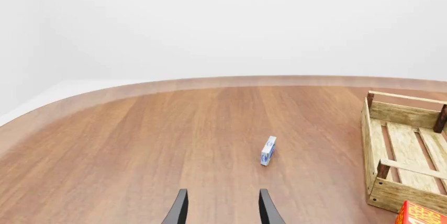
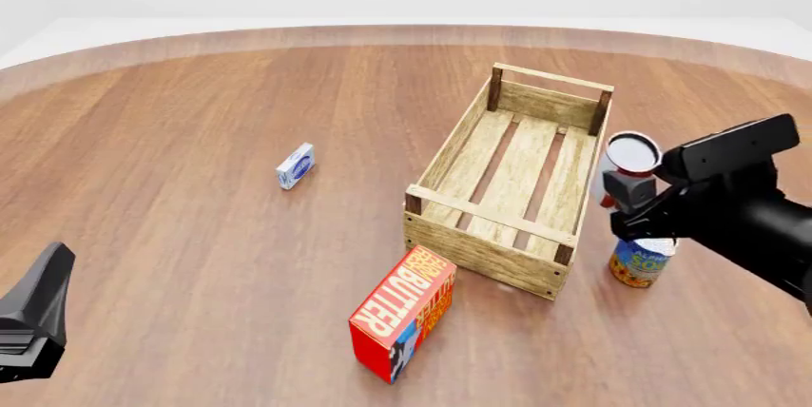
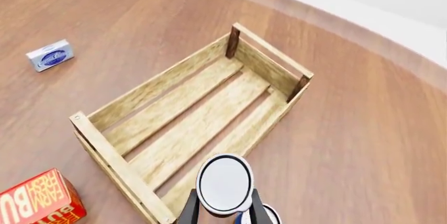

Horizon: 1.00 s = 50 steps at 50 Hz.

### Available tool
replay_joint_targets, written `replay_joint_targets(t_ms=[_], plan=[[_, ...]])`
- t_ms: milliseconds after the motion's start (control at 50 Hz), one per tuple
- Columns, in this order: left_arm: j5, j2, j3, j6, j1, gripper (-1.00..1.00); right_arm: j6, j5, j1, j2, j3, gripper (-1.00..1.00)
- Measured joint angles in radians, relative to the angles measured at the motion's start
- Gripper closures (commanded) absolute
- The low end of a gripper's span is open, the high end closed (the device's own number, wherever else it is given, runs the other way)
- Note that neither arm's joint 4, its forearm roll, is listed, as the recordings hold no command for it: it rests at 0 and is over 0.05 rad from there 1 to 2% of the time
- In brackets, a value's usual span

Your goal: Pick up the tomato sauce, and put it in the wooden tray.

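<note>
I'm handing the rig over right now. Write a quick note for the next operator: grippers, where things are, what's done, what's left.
Right gripper: shut on the tomato sauce, lifted off the table beside the wooden tray's right side, above the blue-and-yellow can.
Left gripper: open, holding nothing, parked at the near left.
Done: can picked up.
Left: carry it over the tray's slats, lower it and release.
The butter box lies in front of the tray, the small blue box to its left.
</note>
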Motion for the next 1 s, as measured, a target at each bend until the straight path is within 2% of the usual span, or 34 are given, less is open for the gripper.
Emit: replay_joint_targets(t_ms=[1000], plan=[[0.0, 0.0, 0.0, 0.0, 0.0, -1.0, -0.026, -0.086, 0.016, 0.223, -0.148, 1.0]])
